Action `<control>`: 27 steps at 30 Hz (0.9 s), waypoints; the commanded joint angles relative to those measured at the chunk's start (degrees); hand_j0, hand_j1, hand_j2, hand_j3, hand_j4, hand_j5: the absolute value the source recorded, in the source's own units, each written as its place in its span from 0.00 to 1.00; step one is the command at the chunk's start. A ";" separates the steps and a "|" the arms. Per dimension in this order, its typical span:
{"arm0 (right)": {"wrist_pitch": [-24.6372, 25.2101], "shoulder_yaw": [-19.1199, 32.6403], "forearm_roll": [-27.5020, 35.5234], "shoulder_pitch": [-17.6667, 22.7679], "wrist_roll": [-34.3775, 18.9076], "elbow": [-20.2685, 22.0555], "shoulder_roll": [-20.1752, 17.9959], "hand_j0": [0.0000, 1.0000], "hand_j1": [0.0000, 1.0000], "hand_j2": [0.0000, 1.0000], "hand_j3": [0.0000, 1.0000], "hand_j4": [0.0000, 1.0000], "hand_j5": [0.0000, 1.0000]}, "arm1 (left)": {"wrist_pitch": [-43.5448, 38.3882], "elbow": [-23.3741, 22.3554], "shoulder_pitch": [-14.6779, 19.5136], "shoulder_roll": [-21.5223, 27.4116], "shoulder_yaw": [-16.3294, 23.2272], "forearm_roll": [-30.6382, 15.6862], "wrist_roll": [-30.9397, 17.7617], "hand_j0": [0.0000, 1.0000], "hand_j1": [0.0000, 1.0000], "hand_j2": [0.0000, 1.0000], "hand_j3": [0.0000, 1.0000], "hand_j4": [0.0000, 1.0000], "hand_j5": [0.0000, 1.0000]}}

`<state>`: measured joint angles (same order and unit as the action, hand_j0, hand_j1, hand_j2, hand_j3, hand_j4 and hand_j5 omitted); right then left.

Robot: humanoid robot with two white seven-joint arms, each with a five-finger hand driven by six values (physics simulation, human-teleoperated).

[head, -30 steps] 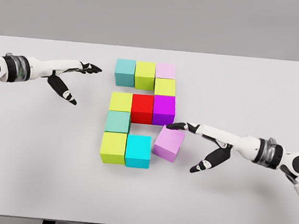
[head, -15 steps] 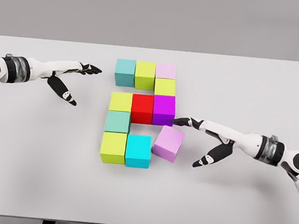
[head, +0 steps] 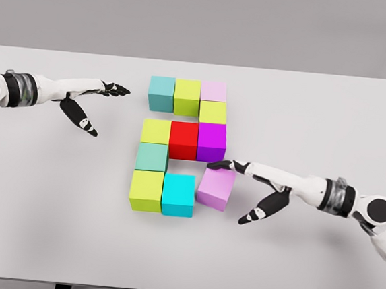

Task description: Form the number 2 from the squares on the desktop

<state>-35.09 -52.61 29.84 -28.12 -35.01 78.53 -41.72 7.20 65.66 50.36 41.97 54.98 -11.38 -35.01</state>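
Turned only slightly since a moment ago, the matte lilac cube (head: 216, 188) still sits askew beside the cyan cube (head: 178, 194), right hand (head: 247, 180) open, fingertips (head: 218, 165) at its top back edge, grasping nothing. Left hand (head: 92, 98) hovers open, well apart. Wide bare white tabletop (head: 317, 115) surrounds the smooth block figure.

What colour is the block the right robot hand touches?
Light purple: the block at the right robot hand's fingertips, seen in the head view.
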 commanded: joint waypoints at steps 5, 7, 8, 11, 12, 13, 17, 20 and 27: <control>0.09 -0.39 0.31 -0.09 0.01 0.84 -0.02 1.00 1.00 1.00 1.00 1.00 1.00 | 0.01 0.08 0.00 0.05 -0.05 -0.22 0.01 1.00 1.00 1.00 1.00 1.00 1.00; 0.09 -0.39 0.22 -0.09 0.01 1.19 0.06 1.00 1.00 1.00 1.00 1.00 1.00 | 0.01 0.08 0.00 0.05 -0.05 -0.22 0.01 1.00 1.00 1.00 1.00 1.00 1.00; 0.09 -0.39 0.05 -0.17 0.01 1.37 0.15 1.00 1.00 1.00 1.00 1.00 1.00 | 0.01 0.08 0.00 0.05 -0.05 -0.22 0.01 1.00 1.00 1.00 1.00 1.00 1.00; 0.09 -0.92 -0.48 -0.18 0.01 2.95 0.15 1.00 1.00 1.00 1.00 1.00 1.00 | 0.01 0.08 0.00 0.05 -0.05 -0.22 0.01 1.00 1.00 1.00 1.00 1.00 1.00; 0.09 -1.00 -0.48 -0.26 0.01 2.95 0.15 1.00 1.00 1.00 1.00 1.00 1.00 | 0.01 0.08 -0.09 0.05 -0.05 -0.22 0.01 1.00 1.00 1.00 1.00 1.00 1.00; 0.09 -1.00 -0.57 -0.44 0.01 2.95 0.24 1.00 1.00 1.00 1.00 1.00 1.00 | 0.01 0.08 -0.09 0.05 -0.05 -0.22 0.01 1.00 1.00 1.00 1.00 1.00 1.00; 0.09 -0.83 -0.66 -1.05 0.01 2.69 0.59 1.00 1.00 1.00 1.00 1.00 1.00 | 0.01 0.08 -0.18 -0.04 -0.05 -0.22 0.01 1.00 1.00 1.00 1.00 1.00 1.00; 0.09 0.14 -0.57 -1.76 0.01 1.90 0.85 1.00 1.00 1.00 1.00 1.00 1.00 | 0.09 0.08 -0.18 -0.04 -0.05 -0.22 0.01 1.00 1.00 1.00 1.00 1.00 1.00; 0.09 3.39 -0.57 -1.32 0.01 0.49 -0.11 1.00 1.00 1.00 1.00 1.00 1.00 | 0.09 0.08 -0.18 0.05 -0.05 -0.22 0.01 1.00 1.00 1.00 1.00 1.00 1.00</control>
<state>-35.10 -50.09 28.82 -29.36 -35.01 79.18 -41.43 7.31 65.73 50.19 41.97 54.98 -11.37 -35.01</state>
